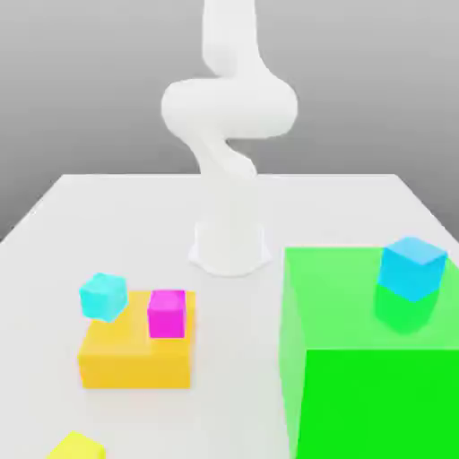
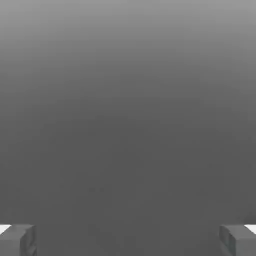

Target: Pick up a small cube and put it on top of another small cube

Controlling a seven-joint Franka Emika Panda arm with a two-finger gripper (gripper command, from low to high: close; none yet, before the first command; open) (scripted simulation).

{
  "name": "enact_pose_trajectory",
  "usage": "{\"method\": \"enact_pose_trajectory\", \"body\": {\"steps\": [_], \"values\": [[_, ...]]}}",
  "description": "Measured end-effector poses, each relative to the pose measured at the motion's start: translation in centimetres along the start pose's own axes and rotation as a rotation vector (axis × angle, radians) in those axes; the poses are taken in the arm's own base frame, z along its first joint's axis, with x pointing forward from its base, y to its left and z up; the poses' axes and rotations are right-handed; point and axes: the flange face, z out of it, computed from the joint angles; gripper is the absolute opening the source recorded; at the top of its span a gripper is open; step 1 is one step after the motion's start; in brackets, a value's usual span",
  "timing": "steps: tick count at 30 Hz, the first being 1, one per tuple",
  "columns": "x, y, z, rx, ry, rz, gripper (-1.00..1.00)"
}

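Note:
The small bright yellow cube (image 1: pixel 76 446) lies at the table's near edge, on the exterior view's left, partly cut off by the frame. A small magenta cube (image 1: pixel 167 313) rests on top of an orange-yellow flat block (image 1: pixel 136 351). A small cyan cube (image 1: pixel 103 297) sits at that block's far left corner. My arm (image 1: pixel 229 134) rises from its base at the table's middle and leaves the frame at the top. In the hand view my gripper (image 2: pixel 128 241) is open, its grey fingertips (image 2: pixel 18 240) far apart, with nothing between them and plain grey background ahead.
A large green block (image 1: pixel 372 359) fills the exterior view's near right, with a blue cube (image 1: pixel 411 266) on its top. The white table (image 1: pixel 108 215) stretches back to the arm's round base (image 1: pixel 230 251).

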Motion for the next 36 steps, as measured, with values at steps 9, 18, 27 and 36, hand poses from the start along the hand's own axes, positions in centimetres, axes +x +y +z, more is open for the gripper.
{"method": "enact_pose_trajectory", "body": {"steps": [9,18,27,36], "values": [[2.9,3.7,15.4,-0.181,-0.128,0.116,0.0],[3.1,11.8,29.8,-0.368,-0.239,0.24,0.0],[-0.2,22.9,41.9,-0.561,-0.342,0.356,0.0],[-5.1,31.0,50.4,-0.639,-0.38,0.401,-1.0]]}}
